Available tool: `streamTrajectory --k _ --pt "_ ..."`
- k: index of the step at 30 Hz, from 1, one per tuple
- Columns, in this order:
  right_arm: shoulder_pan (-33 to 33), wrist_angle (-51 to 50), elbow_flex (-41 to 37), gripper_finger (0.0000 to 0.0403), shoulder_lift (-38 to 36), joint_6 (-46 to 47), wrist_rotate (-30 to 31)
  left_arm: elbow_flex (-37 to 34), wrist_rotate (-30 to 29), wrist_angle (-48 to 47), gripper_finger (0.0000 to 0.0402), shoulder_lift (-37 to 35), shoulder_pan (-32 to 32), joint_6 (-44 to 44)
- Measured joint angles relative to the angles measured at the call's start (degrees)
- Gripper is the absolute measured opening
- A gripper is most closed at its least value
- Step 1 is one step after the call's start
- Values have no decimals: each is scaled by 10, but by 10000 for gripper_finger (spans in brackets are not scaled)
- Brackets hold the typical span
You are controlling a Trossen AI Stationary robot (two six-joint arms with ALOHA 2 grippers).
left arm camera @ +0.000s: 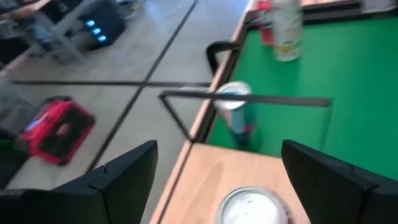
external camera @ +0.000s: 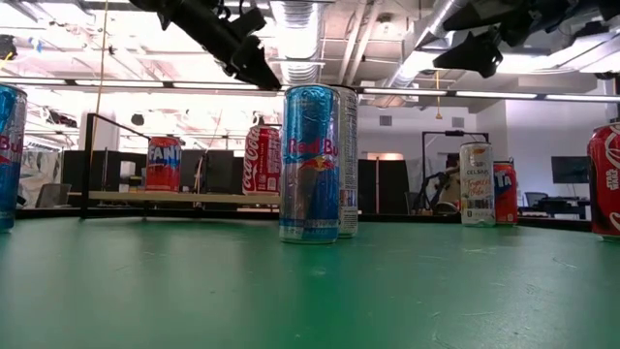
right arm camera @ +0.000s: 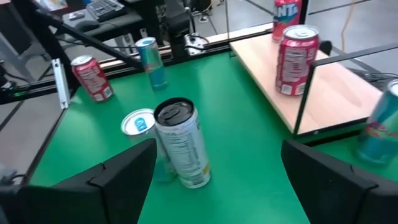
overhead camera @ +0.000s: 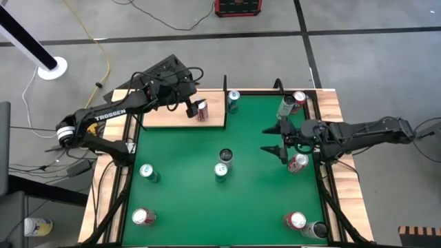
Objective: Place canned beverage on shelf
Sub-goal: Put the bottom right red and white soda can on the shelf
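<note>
**Two cans on the board, left fingers spread above one**

Several drink cans stand scattered over the green felt tabletop (overhead camera: 255, 148), which is framed by narrow wooden side strips (overhead camera: 339, 124) and sits on a grey concrete floor crossed by dark lines. In the low view the room behind shows bright ceiling lights, ducts and dark desks. A red case (overhead camera: 238, 7) lies on the floor at the top centre of the high view, and a white stand (overhead camera: 49, 67) at the upper left.

The shelf (overhead camera: 172, 117), a pale-wood board, lies in the upper left part of the table in the high view. On it stands a red can (overhead camera: 201, 110), near the board's right end; the right wrist view also shows a second can (right arm camera: 287, 11) farther back on the board, likely an orange-soda can, though only part of its label shows.

The left gripper (overhead camera: 191, 105) hangs directly over the red can, its fingers spread wide on either side of the silver top (left arm camera: 254, 205) and not touching it. The right gripper (overhead camera: 275, 141) waits at the right middle of the high view, jaws apart and empty, with a red can (overhead camera: 298, 162) just beside it and a tall grey can (right arm camera: 181, 143) ahead of it.
</note>
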Motion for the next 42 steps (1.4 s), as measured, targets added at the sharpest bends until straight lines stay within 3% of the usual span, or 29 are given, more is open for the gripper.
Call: streamTrajectory --k 6,8,12,15,22,30,38,42 --pt "5 0 0 368 5 -10 27 0 -2 -9 330 0 -4 -23" --pt "5 2 0 368 8 -15 28 0 45 -35 330 0 0 -21" --pt "5 2 0 368 11 -18 28 -1 195 -62 330 8 28 -13" --pt "5 -1 0 368 12 -25 28 -1 240 -50 330 21 58 -8" --pt "6 0 0 368 12 -29 27 -1 257 -52 330 61 100 17" --pt "6 0 0 368 12 -36 27 -1 257 -58 330 107 105 25" --pt "1 0 0 368 12 -45 27 -1 238 -85 329 109 106 27" --pt "1 0 0 368 12 -47 27 0 219 -99 308 108 107 26"
